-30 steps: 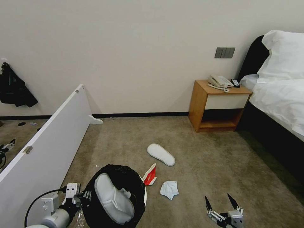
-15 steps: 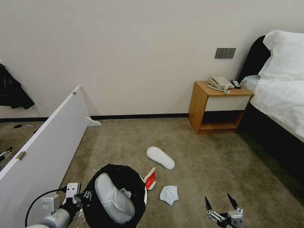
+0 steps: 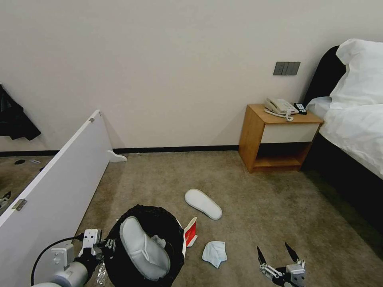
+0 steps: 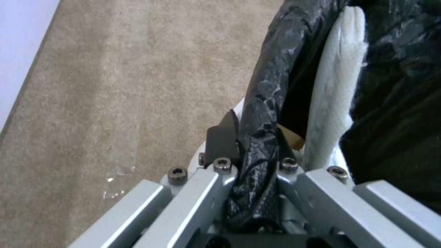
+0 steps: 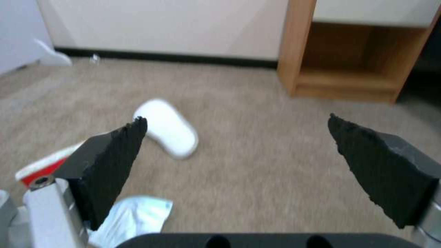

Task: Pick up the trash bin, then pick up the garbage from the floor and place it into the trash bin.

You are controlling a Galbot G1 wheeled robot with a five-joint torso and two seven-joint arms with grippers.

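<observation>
Gripping the trash bin (image 3: 149, 247) by its bag-lined rim with left gripper (image 4: 250, 144) clamped tight; holding right gripper (image 3: 279, 257) spread wide, empty. Aiming for the face mask just beside the bin, descending squarely, pinching its middle, keeping the bin level.

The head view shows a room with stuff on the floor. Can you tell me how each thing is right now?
Round white trash bin with black bag: upright, held at its rim.
White slipper in the bin: inside, leaning.
White slipper on the carpet: lying flat.
Red-and-white carton: on the floor beside the bin.
Light-blue face mask: folded on the carpet.
Left gripper: shut on the bin's rim.
Right gripper: open, empty.
</observation>
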